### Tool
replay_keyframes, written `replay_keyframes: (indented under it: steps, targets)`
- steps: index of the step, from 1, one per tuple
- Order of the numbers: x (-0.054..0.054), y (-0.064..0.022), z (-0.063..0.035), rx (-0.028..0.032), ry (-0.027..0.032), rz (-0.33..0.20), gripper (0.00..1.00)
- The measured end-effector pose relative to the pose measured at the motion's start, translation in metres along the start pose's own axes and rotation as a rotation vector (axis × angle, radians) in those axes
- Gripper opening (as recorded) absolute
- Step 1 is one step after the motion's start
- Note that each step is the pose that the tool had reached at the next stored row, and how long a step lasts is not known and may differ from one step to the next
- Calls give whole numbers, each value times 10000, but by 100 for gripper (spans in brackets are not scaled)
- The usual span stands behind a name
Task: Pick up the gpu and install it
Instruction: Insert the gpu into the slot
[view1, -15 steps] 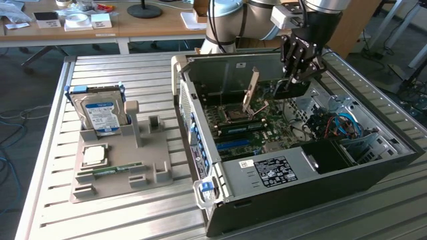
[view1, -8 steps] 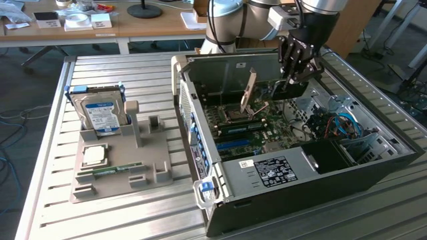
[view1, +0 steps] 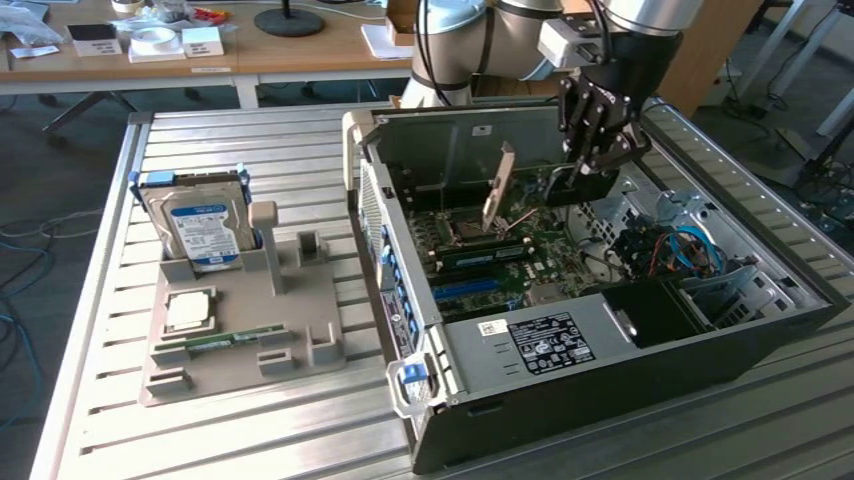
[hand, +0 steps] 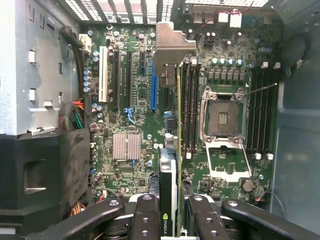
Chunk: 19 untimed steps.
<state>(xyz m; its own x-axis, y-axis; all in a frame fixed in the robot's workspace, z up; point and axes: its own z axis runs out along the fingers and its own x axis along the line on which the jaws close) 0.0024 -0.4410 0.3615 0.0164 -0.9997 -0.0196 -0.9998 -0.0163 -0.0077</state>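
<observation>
Gripper is down inside the open case, near its back wall. Fingers are pinched onto the gpu, one on each face. The card is held edge-on over the board, with its silver bracket at the far end by the rear vents. The card's edge runs between the blue slot and the black RAM slots, just beside both. Cannot tell whether its lower edge touches a slot or hangs clear of the board. Room on one face: the long expansion slots and the low heatsink, all flat to the board. Room on the other face: the RAM slots, then the open socket. The grey drive cage and the case's side wall stand well apart from the card. Outside, on the slatted table, a grey holder carries a hard drive upright, to the exterior view's left of the case.
</observation>
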Motion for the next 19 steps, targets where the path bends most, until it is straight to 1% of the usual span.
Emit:
replay_keyframes:
  steps: [6, 9, 12, 17, 19]
  targets:
    - [3, 47, 85, 0, 2, -1, 27]
    - [5, 51, 91, -2, 5, -2, 27]
    - [33, 54, 99, -1, 3, -2, 27]
    - [36, 59, 150, 0, 1, -3, 27]
    - [36, 59, 153, -1, 5, -4, 27]
